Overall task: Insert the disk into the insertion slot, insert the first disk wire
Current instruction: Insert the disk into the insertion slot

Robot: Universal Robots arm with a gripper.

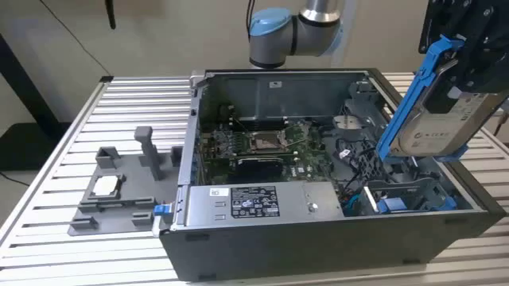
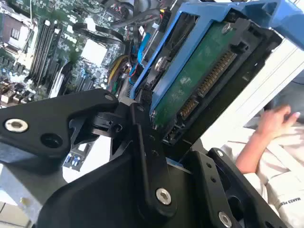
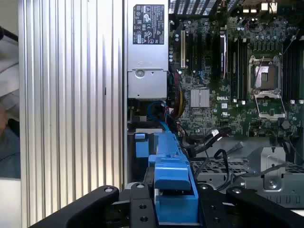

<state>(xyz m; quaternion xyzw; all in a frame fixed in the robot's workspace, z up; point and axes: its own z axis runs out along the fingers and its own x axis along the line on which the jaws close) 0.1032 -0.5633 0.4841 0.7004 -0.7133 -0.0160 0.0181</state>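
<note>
Now | claw (image 1: pixel 471 56) clamps disk (image 1: pixel 444 119) | long axis steeply tilted

Disk (image 1: pixel 435 126) above insertion slot (image 1: pixel 406 199); power supply (image 1: pixel 254 205) toward exterior view's left of slot.

We see soft even room light, bright white glare on the ribbed surface (image 3: pixel 71 95), dim shade deep in the open computer case (image 1: pixel 278 95), its front wall almost black.
</note>
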